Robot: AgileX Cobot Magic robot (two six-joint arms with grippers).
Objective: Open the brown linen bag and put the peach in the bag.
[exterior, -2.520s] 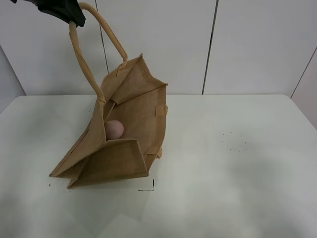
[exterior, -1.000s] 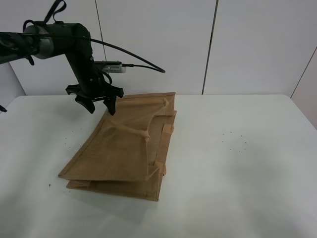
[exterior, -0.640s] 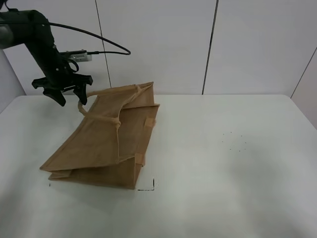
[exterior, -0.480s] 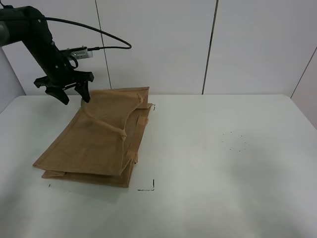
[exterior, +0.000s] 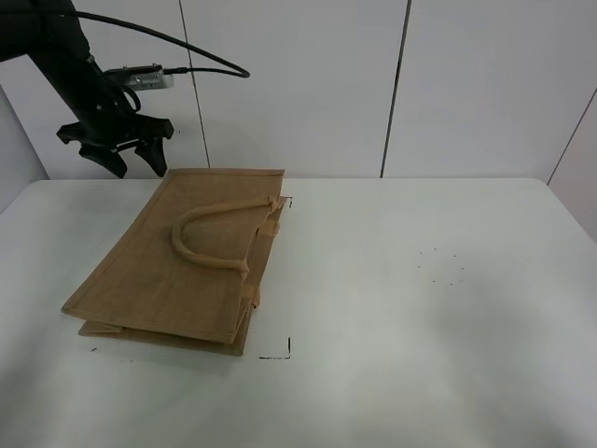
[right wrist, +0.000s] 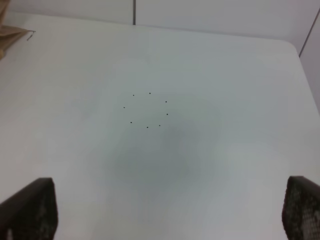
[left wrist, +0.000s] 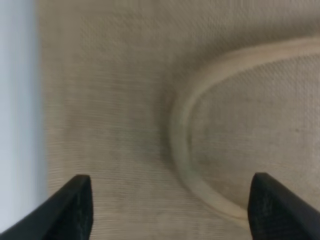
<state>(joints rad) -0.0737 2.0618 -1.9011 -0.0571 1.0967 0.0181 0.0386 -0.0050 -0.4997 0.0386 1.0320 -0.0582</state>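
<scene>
The brown linen bag [exterior: 159, 271] lies flat and closed on the white table, one loop handle [exterior: 216, 233] resting on its upper face. The peach is not in view. My left gripper [exterior: 137, 166] hangs open and empty in the air just above the bag's far left edge. In the left wrist view the open gripper [left wrist: 170, 210] looks down on the coarse weave of the bag [left wrist: 110, 100] and the curved handle [left wrist: 182, 135]. My right gripper [right wrist: 165, 212] is open and empty over bare table, and out of the exterior high view. A corner of the bag [right wrist: 10, 32] shows in the right wrist view.
The white table [exterior: 420, 299] spreads to the right of the bag. Black corner marks [exterior: 280, 353] lie near the bag's front right corner. A ring of small dots [exterior: 438, 266] sits on the right half, also seen in the right wrist view [right wrist: 147, 110]. A panelled wall stands behind.
The bag, first held up open by its handle with the peach inside, was lowered and now lies flat. My left gripper moved down and let go of the handle; the handle dropped flat.
</scene>
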